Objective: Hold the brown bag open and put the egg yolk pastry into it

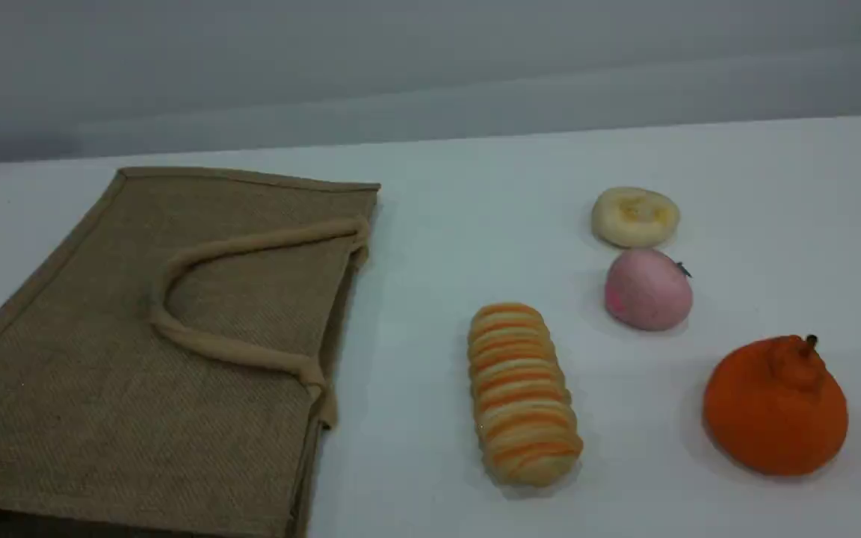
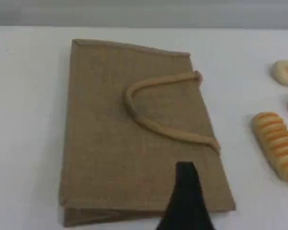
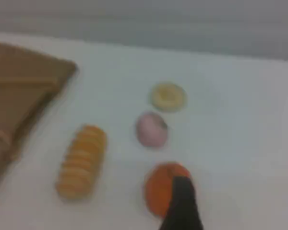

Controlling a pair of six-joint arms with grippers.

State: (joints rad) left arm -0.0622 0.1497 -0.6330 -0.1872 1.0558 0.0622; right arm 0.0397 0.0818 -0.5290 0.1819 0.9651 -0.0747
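Jute-woven and tan, the brown bag (image 1: 139, 336) is lying flat on the left side of the table (image 1: 430, 246). Its mouth is pressed shut and facing right toward the food, with one rope handle (image 1: 251, 243) resting on the upper panel — nothing is holding it open yet. The egg yolk pastry (image 1: 634, 217) is sitting untouched at the back, right of centre, well apart from the bag and just behind the pink ball (image 1: 648, 290). The left gripper (image 2: 186, 201) is showing over the bag's near edge in its wrist view, the right gripper (image 3: 181, 206) over the orange fruit (image 3: 156, 189). Both are standing wide and carrying nothing. The task is looking barely begun — opening the bag, picking up the pastry and dropping it in are all waiting to be done.
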